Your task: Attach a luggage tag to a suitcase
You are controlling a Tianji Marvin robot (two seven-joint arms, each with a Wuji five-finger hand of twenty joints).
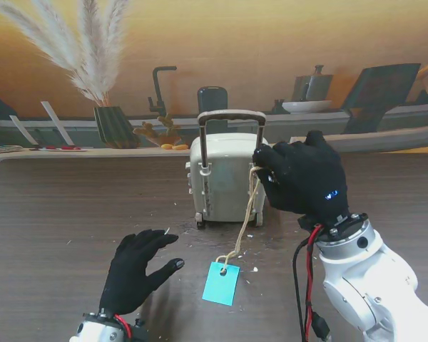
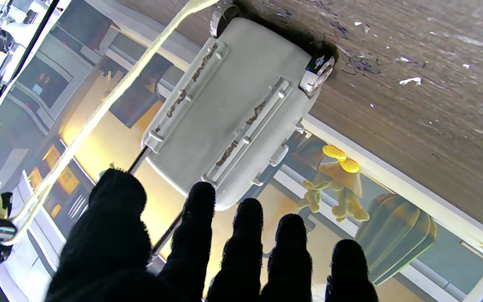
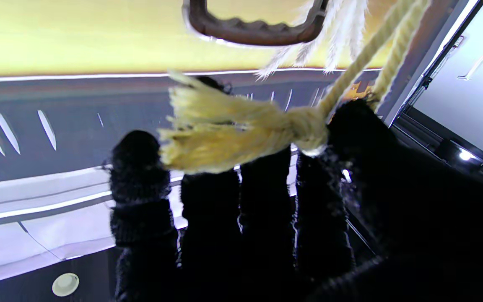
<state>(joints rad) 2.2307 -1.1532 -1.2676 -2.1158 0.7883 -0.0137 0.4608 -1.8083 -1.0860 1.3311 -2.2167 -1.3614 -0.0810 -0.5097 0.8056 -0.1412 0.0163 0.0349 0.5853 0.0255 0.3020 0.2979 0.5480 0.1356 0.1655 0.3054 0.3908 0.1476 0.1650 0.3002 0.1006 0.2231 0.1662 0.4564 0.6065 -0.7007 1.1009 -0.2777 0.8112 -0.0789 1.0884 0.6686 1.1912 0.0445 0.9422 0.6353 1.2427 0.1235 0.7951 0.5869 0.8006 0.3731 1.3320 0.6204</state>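
The black-gloved right hand gripped the cream twine cord beside the small beige plastic suitcase, the blue paper tag lying near the spread-fingered left hand.

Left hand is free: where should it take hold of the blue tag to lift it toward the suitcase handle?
Pinch the luggage tag by its near-left long edge, coming from the left hand's own side. It lies flat on the table, and the string leaves its far end, held by the right hand.
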